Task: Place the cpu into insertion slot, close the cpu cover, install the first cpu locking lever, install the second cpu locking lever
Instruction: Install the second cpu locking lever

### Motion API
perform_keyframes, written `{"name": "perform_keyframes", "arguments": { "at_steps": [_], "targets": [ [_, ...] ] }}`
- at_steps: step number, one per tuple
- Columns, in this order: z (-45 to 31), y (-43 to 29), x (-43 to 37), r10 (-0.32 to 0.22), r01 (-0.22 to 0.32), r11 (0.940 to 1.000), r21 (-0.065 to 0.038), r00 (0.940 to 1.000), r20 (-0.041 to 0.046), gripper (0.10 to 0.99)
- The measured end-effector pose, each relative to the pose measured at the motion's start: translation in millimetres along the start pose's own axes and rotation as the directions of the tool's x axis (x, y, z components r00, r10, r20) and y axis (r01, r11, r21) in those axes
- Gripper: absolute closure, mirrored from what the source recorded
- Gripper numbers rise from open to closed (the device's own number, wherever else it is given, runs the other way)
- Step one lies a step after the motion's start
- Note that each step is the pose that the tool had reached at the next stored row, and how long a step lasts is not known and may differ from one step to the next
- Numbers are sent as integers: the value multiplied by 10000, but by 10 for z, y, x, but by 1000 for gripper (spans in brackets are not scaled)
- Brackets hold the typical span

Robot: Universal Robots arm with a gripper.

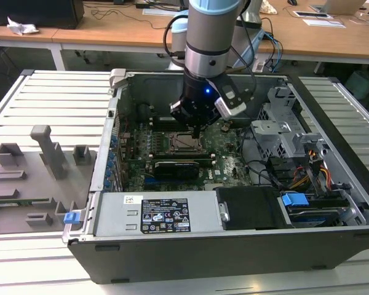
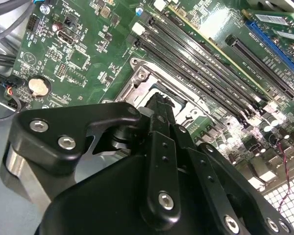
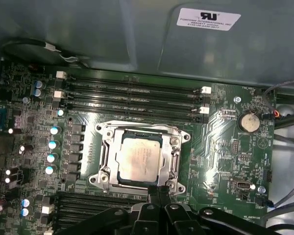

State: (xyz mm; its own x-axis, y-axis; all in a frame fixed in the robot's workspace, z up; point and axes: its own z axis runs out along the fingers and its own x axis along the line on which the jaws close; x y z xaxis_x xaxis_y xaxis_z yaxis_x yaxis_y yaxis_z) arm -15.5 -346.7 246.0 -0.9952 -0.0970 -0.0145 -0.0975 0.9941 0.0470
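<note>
Counting one cpu [image 3: 139,159], one insertion slot [image 3: 106,157]

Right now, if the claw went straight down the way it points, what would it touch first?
Most likely the near edge of the cpu cover, closed over the cpu in its socket. The claw hangs just above that frame edge, though depth is hard to judge, so it may already be touching it.

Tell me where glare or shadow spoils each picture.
In the exterior view a blue light glows on the arm and shadow fills the case around the chip. In the first wrist view the chip gleams softly. In the second wrist view the dark gripper looms near, blocking the socket.
</note>
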Motion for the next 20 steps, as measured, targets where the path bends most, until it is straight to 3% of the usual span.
{"name": "perform_keyframes", "arguments": {
  "at_steps": [12, 17, 20],
  "targets": [
    [-3, -78, 7, 3, -3, 9999, -123, 10000, -28, 980],
    [-4, -102, 10, 8, -10, 9997, -243, 10000, -100, 980],
    [-5, -128, 12, 11, -18, 9992, -396, 9999, -166, 980]
  ]
}}
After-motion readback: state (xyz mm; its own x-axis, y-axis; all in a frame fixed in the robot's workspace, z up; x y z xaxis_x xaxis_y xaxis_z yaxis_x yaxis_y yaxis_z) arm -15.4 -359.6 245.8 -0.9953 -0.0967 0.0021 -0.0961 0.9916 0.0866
